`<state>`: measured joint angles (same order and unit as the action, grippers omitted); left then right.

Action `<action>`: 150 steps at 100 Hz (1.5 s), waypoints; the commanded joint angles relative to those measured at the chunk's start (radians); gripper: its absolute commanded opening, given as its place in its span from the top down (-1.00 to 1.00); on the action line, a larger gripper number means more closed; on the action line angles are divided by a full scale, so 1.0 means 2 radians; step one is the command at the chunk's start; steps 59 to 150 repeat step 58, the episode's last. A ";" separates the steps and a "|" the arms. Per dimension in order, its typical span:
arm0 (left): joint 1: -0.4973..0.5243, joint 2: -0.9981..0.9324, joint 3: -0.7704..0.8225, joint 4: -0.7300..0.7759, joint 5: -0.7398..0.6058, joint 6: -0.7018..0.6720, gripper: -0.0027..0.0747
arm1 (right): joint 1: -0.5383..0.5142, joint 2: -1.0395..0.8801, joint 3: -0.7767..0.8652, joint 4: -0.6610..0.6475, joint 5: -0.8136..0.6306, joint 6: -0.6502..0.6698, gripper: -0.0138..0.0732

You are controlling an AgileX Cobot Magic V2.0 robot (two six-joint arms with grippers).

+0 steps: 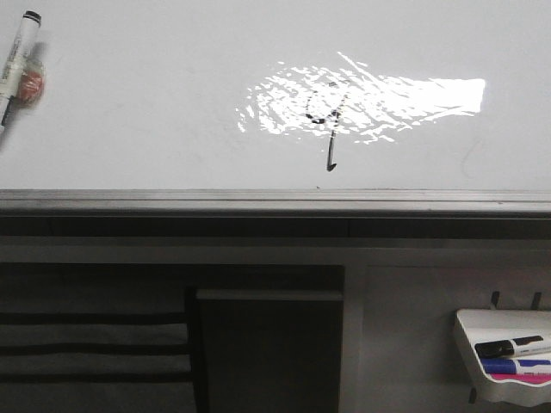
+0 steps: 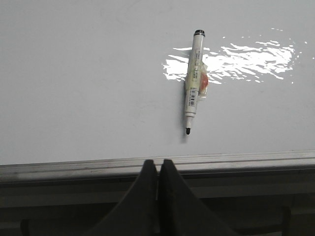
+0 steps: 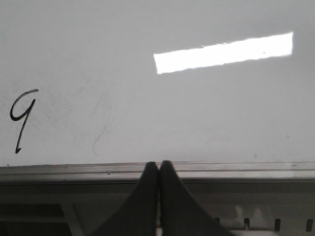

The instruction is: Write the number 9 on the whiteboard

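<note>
The whiteboard [image 1: 129, 103] fills the upper front view, glossy white with a bright glare patch and a grey bottom rail [image 1: 258, 200]. The number 9 [image 1: 328, 129] is drawn in thin black marker, its loop lost in the glare and its stem ending in a small hook. It shows clearly in the right wrist view [image 3: 22, 119]. A white marker [image 2: 194, 81] with a black tip clings to the board, and also shows at the far left of the front view [image 1: 17, 64]. My left gripper [image 2: 158, 164] and right gripper [image 3: 158, 166] are both shut and empty, below the rail. Neither shows in the front view.
A small white marker tray [image 1: 504, 361] with several markers hangs at the lower right, below the board. A dark cabinet or frame [image 1: 267, 344] stands under the rail. The board [image 2: 74, 73] also fills both wrist views.
</note>
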<state>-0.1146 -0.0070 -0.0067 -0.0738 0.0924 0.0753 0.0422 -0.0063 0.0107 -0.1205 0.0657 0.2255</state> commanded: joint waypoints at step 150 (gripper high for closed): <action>0.002 -0.013 0.016 -0.005 -0.034 -0.002 0.98 | -0.004 -0.011 0.014 0.004 -0.046 -0.002 0.85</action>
